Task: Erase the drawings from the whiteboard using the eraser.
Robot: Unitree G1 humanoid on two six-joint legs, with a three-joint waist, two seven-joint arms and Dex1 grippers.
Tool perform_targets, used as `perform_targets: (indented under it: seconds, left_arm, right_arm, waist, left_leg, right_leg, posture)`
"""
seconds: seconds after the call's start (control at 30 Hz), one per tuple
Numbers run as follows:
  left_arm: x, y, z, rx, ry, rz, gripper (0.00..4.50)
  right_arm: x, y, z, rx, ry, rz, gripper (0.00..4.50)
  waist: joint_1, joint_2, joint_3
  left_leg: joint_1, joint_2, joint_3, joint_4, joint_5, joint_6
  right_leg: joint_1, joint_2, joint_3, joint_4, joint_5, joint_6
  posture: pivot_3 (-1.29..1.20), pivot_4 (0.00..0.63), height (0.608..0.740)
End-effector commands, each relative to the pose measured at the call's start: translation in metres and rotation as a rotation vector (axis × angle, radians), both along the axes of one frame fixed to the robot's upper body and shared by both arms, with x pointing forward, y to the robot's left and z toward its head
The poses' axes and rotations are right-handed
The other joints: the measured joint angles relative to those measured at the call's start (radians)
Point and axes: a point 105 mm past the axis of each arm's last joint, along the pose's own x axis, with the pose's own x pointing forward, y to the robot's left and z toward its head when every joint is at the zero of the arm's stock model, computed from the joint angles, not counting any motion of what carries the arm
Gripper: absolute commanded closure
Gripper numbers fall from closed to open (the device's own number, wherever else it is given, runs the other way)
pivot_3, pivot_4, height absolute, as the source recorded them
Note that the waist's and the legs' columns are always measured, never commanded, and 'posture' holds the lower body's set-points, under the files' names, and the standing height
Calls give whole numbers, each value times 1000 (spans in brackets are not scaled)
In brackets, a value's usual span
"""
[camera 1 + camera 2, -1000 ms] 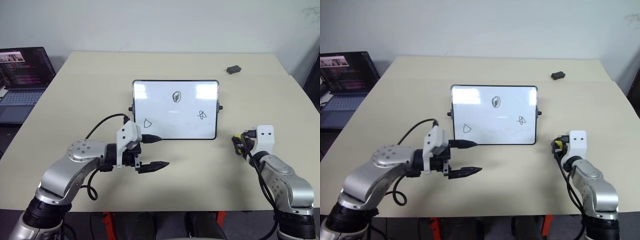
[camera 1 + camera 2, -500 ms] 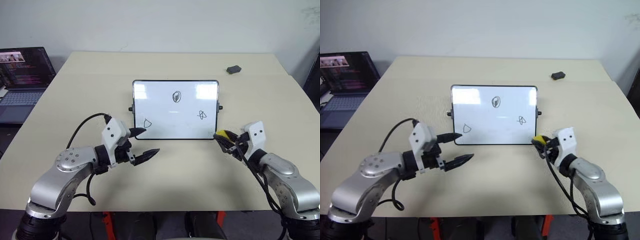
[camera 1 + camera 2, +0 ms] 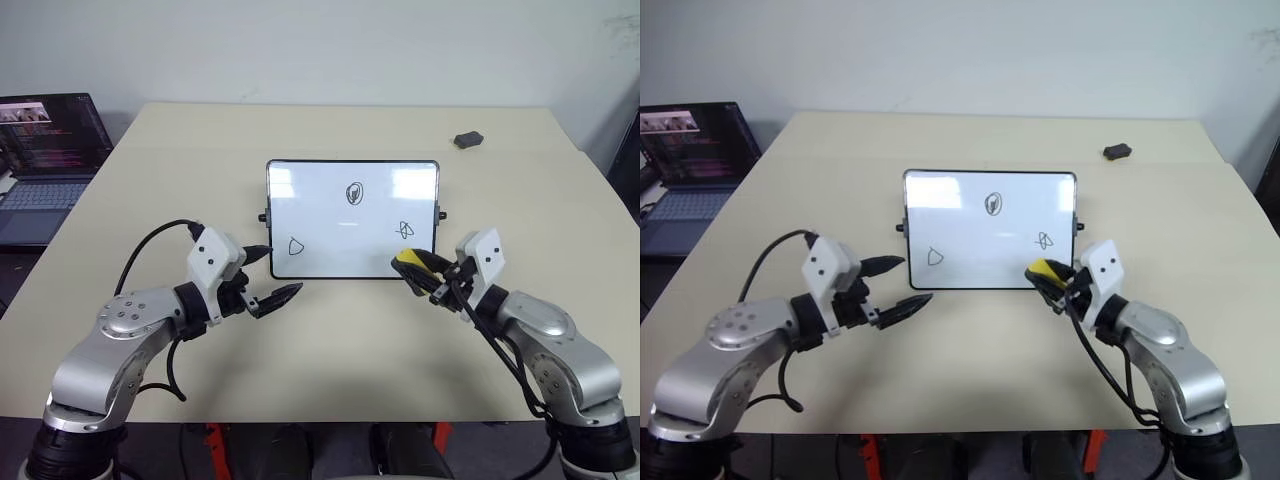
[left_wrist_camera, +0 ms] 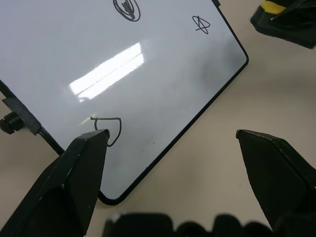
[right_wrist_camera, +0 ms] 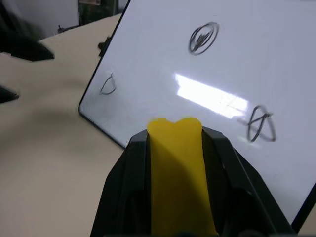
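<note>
Right wrist view: soft yellow eraser (image 5: pixel 177 168) before glossy, black-framed whiteboard (image 5: pixel 232 59).

Yellow eraser (image 3: pixel 410 262) near marked whiteboard's (image 3: pixel 352 219) lower right corner, three drawings (image 3: pixel 353 192) intact.

Right pincer (image 3: pixel 418 272) carried eraser (image 3: pixel 408 261) up to whiteboard (image 3: pixel 330 215) edge.
</note>
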Motion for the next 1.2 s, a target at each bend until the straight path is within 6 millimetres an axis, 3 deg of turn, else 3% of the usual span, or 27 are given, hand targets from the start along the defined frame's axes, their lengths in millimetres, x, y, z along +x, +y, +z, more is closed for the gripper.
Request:
perform_targets:
  seconds: [0.03, 0.13, 0.43, 0.67, 0.9, 0.97, 1.07, 1.2]
  left_arm:
    - [-3, -14, 9, 35, -43, -61, 0]
    - [-1, -21, 11, 46, -50, -78, 0]
    - [3, -27, 18, 42, -58, -108, 0]
    - [5, -28, 18, 45, -54, -120, 0]
    - [5, -26, 19, 45, -56, -116, 0]
    - [5, -26, 19, 45, -57, -114, 0]
    - [6, -25, 19, 46, -56, -109, 0]
    - [5, -25, 18, 46, -53, -110, 0]
  right_arm:
    - [26, -10, 27, -22, -210, -152, 3431]
    - [44, -15, 34, -22, -283, -229, 3433]
    - [64, -4, 29, -33, -354, -256, 3434]
    - [70, 4, -24, -123, -286, -216, 3434]
    - [49, 10, -79, -169, -121, -126, 3434]
    - [46, 11, -86, -177, -101, -113, 3434]
    - [47, 12, -75, -165, -132, -106, 3434]
    - [53, 13, -40, -118, -236, -125, 3434]
  waist:
    - [-1, 0, 0]
    - [-1, 0, 0]
    - [-2, 0, 0]
    - [-2, 0, 0]
    - [-4, -2, -2]
    - [-5, -3, -3]
    - [-6, -3, -3]
    - [-5, -3, -2]
  left_leg:
    - [0, 0, 0, 0, 0, 0]
    - [0, 0, 0, 0, 0, 0]
    - [-1, 1, 1, -1, 0, 0]
    - [0, 0, 1, -1, 0, 0]
    - [3, 1, 1, 0, 0, 0]
    - [5, 1, 1, 1, 0, 0]
    - [11, 1, 1, 1, 0, 0]
    - [16, 1, 1, 1, 0, 0]
  right_leg:
    - [0, 0, 0, 0, 0, 0]
    - [0, 0, -1, 1, 0, 0]
    - [-1, 0, 0, 0, 0, 0]
    - [-1, 0, 1, 0, 0, 0]
    - [2, 0, 0, 2, 0, -1]
    - [4, 0, 0, 2, 0, -1]
    - [10, 0, 1, 2, 1, -1]
    - [14, 1, 1, 1, 1, -1]
  posture:
    - [0, 150, 740]
    - [0, 150, 740]
    - [0, 150, 740]
    - [0, 150, 740]
    - [0, 150, 740]
    - [0, 150, 740]
    - [0, 150, 740]
    - [0, 150, 740]
